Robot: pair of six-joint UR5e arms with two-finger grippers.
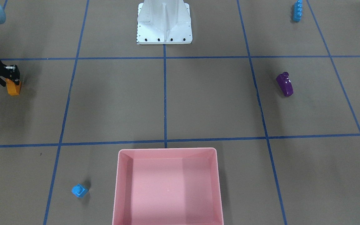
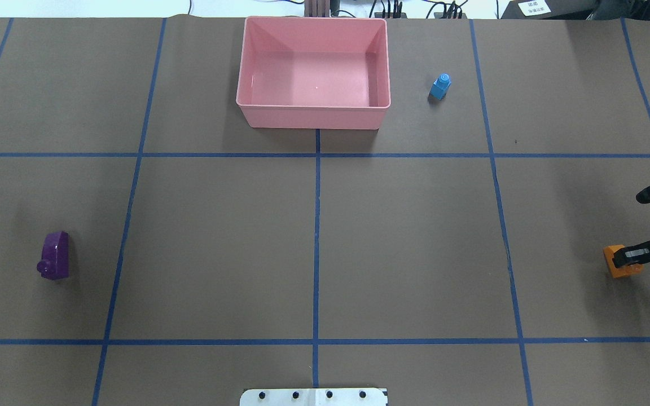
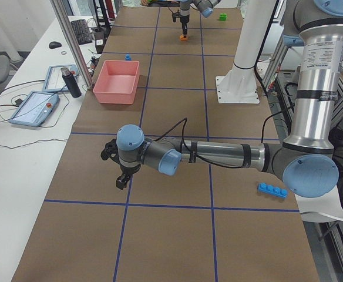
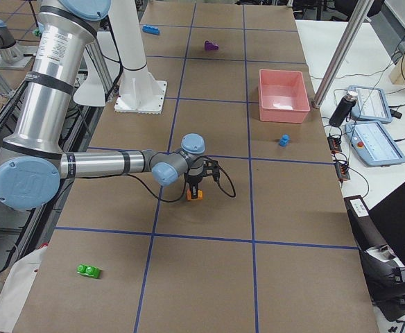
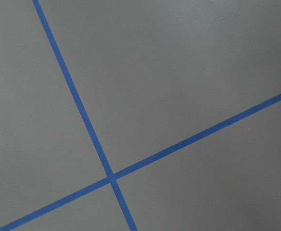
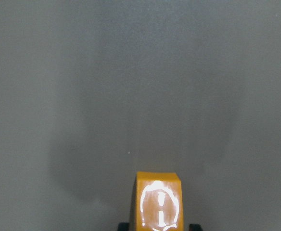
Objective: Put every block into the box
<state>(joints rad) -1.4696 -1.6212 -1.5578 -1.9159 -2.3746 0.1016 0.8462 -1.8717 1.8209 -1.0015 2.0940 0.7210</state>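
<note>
Since the shallow pink plastic tray with rounded rim (image 2: 313, 117) sits empty at the far middle of the matte brown surface (image 2: 218, 242), no block is in yet. The right arm (image 4: 105, 164) is closing its jaws on the glossy orange studded brick (image 1: 13, 89) far to the right, well apart from the tray. Left to move, I judge, are the curved purple brick (image 2: 55, 256) at the left, the small blue one-stud cube (image 2: 440, 87) just right of the tray, the long blue four-stud brick (image 3: 271, 189) near left and the green two-stud brick (image 4: 88, 270) at the right end, all hard, smooth moulded plastic; whether the left arm (image 3: 218, 154) has its jaws open I cannot tell.
</note>
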